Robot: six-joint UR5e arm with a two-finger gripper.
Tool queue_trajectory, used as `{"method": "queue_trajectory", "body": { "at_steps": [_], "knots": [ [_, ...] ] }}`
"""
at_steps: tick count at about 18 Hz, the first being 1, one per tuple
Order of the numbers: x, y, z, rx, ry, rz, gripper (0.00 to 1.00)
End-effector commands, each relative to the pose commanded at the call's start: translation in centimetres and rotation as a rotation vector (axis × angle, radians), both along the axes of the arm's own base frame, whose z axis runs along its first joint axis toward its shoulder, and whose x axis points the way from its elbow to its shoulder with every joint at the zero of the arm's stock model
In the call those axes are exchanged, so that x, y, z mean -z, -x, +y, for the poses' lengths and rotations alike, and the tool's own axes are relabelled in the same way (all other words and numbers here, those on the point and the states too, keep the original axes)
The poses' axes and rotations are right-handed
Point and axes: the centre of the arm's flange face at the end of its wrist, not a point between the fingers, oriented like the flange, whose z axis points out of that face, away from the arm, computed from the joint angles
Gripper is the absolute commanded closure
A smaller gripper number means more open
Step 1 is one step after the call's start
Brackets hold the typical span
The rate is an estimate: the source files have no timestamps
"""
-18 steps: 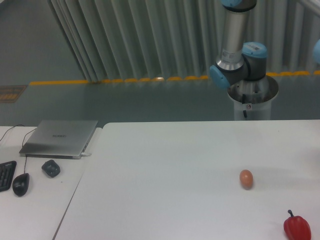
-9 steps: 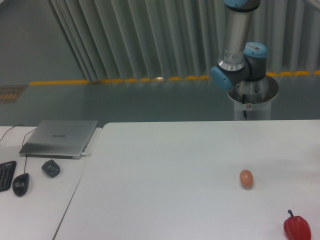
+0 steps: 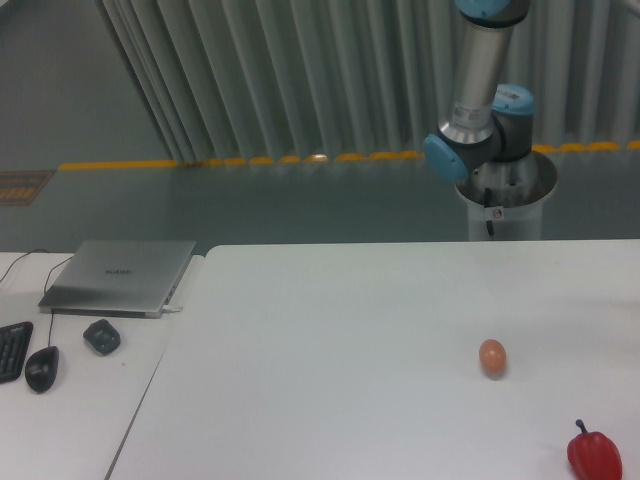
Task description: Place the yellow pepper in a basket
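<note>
One egg, red pepper, closed laptop logo unreadable, tool out of frame

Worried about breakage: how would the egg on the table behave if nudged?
The egg looks smooth and rounded, so it would probably roll, likely in a curve. It sits alone on the flat table, so nothing nearby would stop it. Its shell is probably fragile.

1 fixed camera faces table toward arm
</note>
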Motion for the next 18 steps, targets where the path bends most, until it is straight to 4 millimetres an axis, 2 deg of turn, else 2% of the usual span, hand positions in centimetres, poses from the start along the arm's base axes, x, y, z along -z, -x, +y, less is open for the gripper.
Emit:
{"method": "queue_trajectory", "body": {
  "at_steps": [4,7,18],
  "knots": [
    [1.1,0.3,-0.5,0.012,0.003,-0.033,0.0],
    [2.3,0.2,-0.1,0.018,0.005,-0.05,0.0],
    [3.5,0.9,-1.3,-0.009,-0.01,-0.075,0.0]
  ]
}}
